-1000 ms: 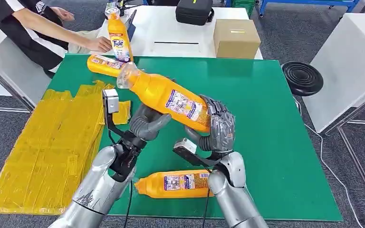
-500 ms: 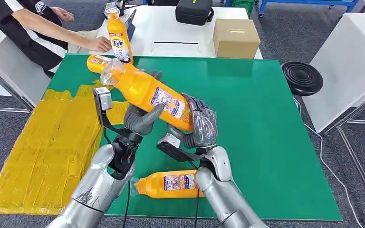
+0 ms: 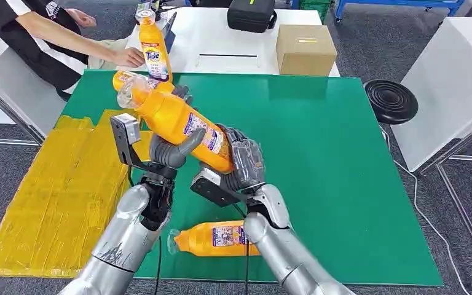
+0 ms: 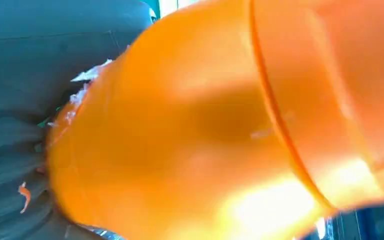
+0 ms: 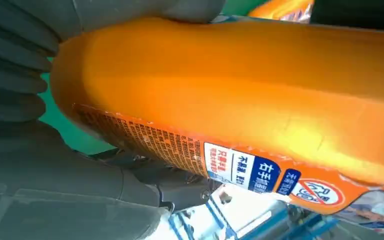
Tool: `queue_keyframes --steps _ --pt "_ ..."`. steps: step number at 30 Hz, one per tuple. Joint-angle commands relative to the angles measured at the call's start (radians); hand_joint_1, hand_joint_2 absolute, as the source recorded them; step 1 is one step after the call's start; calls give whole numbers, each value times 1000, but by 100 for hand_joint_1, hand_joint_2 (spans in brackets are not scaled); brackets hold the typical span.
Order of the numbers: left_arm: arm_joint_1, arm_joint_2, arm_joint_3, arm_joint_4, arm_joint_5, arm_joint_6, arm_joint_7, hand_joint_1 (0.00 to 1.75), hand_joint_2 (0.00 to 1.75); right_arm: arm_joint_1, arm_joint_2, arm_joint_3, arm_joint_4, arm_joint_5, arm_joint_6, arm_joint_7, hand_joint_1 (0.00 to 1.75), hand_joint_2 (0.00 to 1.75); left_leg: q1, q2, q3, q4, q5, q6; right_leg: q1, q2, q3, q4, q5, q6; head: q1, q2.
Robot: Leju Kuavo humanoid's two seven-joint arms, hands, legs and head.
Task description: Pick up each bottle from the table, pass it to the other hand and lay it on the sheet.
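Yellow sheet (image 3: pixel 55 190) lies on the left of the green table (image 3: pixel 344 184). Left hand (image 3: pixel 171 147) and right hand (image 3: pixel 243 161) both grip one tilted orange bottle (image 3: pixel 175 120) above the table. Another bottle (image 3: pixel 218 238) lies near the front edge. Upright bottle (image 3: pixel 152 46) behind reads "Tide"; a person's hand (image 3: pixel 129 57) is beside it.

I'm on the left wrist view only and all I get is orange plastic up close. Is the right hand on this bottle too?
Observer: Yes. In the head view the right hand grips the base end of the held bottle, and the left hand cups its middle from below.
Operator: Where does the cap point?
Observer: Up and toward the yellow sheet side.
Operator: Any bottles left on the table?
Observer: Two lie on the green table, one near the front edge, one at the back left.
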Motion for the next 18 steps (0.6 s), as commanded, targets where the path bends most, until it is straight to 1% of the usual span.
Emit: queue_keyframes --steps 1,2,3,4,5,6,7,8,9,10,11,12,14,15,16,18 --pt "-80 1 20 19 -21 32 -20 0 175 -1 -23 106 69 -15 61 -8 175 175 2 -1 1 0 0 -4 2 -2 2 -1 0 -2 0 0" --pt "-80 1 20 19 -21 32 -20 0 175 -1 -23 106 69 -15 61 -8 175 175 2 -2 3 -1 -1 -7 2 -2 4 -2 -1 -3 0 0" --pt "-78 0 23 15 -21 33 -21 0 175 0 -25 108 65 -20 61 -5 175 175 2 -2 2 0 -1 -5 2 -2 3 -1 -1 -2 0 0" --pt "-76 -1 25 13 -22 36 -24 0 175 -1 -26 108 65 -22 61 -4 175 175 2 -2 3 0 -1 -6 2 -2 4 -2 -1 -3 0 0" --pt "-70 -2 32 7 -22 40 -28 16 175 0 -28 106 65 -28 63 -2 175 175 2 -2 2 0 0 -4 1 -2 2 -1 0 -2 0 0" --pt "-66 -1 34 2 -22 40 -30 162 175 0 -29 105 66 -31 61 -2 175 175 2 -2 3 0 -1 -6 2 -2 4 -2 -1 -3 0 0" --pt "-63 -1 37 -3 -23 42 -32 162 175 2 -32 103 66 -33 57 -2 175 175 2 -1 1 0 0 -4 1 -1 2 -1 0 -2 0 0" --pt "-63 -1 37 -3 -23 42 -32 162 175 2 -32 103 66 -33 57 -2 175 175 2 -2 3 -1 -1 -7 2 -2 4 -2 -1 -3 0 0" --pt "-63 -1 37 -3 -23 42 -32 162 175 2 -32 103 66 -33 57 -2 175 175 2 -1 2 0 0 -5 2 -1 3 -1 0 -2 0 0" --pt "-63 -1 37 -3 -23 42 -32 162 175 2 -32 103 66 -33 57 -2 175 175 2 -2 4 -1 -1 -7 2 -2 5 -2 -1 -3 0 0" --pt "-63 -1 37 -3 -23 42 -32 162 175 2 -32 103 66 -33 57 -2 175 175 2 -2 2 0 0 -5 2 -2 3 -2 0 -2 0 0" --pt "-63 -1 37 -3 -23 42 -32 162 175 2 -32 103 66 -33 57 -2 175 175 3 -2 4 -1 -1 -7 2 -2 5 -2 -1 -3 0 0" --pt "-63 -1 37 -3 -23 42 -32 162 175 2 -32 103 66 -33 57 -2 175 175 2 -1 2 0 0 -5 1 -1 3 -1 0 -2 0 0" --pt "-63 -1 37 -3 -23 42 -32 162 175 2 -32 103 66 -33 57 -2 175 175 2 -2 4 -1 -1 -7 2 -2 5 -2 -1 -3 0 0" --pt "-63 -1 37 -3 -23 42 -32 162 175 2 -32 103 66 -33 57 -2 175 175 2 -2 2 0 0 -5 1 -2 3 -1 0 -2 0 0" --pt "-63 -1 37 -3 -23 42 -32 162 175 2 -32 103 66 -33 57 -2 175 175 2 -2 2 0 0 -5 1 -2 3 -1 0 -2 0 0"
